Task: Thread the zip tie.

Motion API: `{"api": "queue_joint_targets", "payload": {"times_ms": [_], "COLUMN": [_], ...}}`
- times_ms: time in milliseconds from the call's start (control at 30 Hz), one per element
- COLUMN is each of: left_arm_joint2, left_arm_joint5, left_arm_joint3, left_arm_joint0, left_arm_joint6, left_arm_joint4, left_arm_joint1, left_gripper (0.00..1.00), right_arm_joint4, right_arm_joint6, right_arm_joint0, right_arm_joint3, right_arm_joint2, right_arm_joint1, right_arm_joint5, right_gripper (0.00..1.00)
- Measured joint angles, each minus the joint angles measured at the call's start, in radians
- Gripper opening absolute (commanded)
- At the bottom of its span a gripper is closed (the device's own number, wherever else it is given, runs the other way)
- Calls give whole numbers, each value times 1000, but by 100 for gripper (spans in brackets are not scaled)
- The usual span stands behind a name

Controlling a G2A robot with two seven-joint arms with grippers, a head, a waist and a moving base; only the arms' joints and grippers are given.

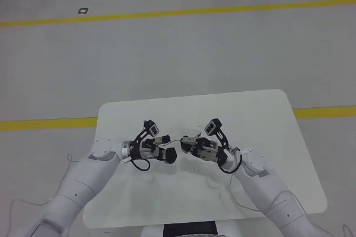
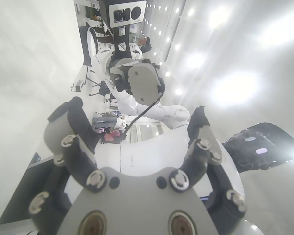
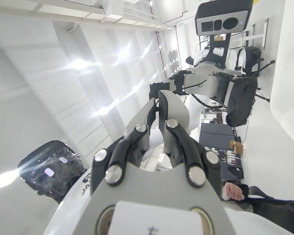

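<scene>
The thin black plastic zip tie (image 2: 143, 113) is off the surface, in the air between the two grippers. One end is pinched in the right gripper (image 3: 158, 103), whose pale ribbed fingers (image 3: 170, 108) stand narrow, nearly together on it. The rest of the strip runs out in a shallow curve toward the left gripper (image 2: 137, 108). Its free end lies close beside one of that gripper's black fingers (image 2: 80, 121), but I cannot tell whether it touches. Those fingers are spread wide and hold nothing.

I judge this to be the handover before the threading proper: one end is secured and the other is not yet taken. The next move calls for the left fingers to close on the free end without bending the strip off line, so tail and head can be brought square to each other. Which end is the head is too small to tell.

Both arms are bent inward over the middle of the white rounded-corner surface (image 1: 255, 112), wrists turned so the grippers face each other, near but apart.
</scene>
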Motion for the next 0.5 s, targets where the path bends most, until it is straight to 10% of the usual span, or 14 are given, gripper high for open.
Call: {"api": "queue_joint_targets", "payload": {"times_ms": [367, 500], "left_arm_joint2": [12, 16], "left_arm_joint5": [19, 20], "left_arm_joint3": [30, 42], "left_arm_joint0": [-16, -22], "left_arm_joint6": [-62, -65], "left_arm_joint4": [-36, -38], "left_arm_joint1": [-11, -15], "left_gripper": [100, 76], "right_arm_joint4": [12, 7], "right_arm_joint6": [12, 11], "right_arm_joint0": [13, 20], "right_arm_joint3": [15, 22], "right_arm_joint2": [-23, -31], "right_arm_joint1": [-6, -8], "right_arm_joint5": [7, 9], "right_gripper": [0, 0]}}
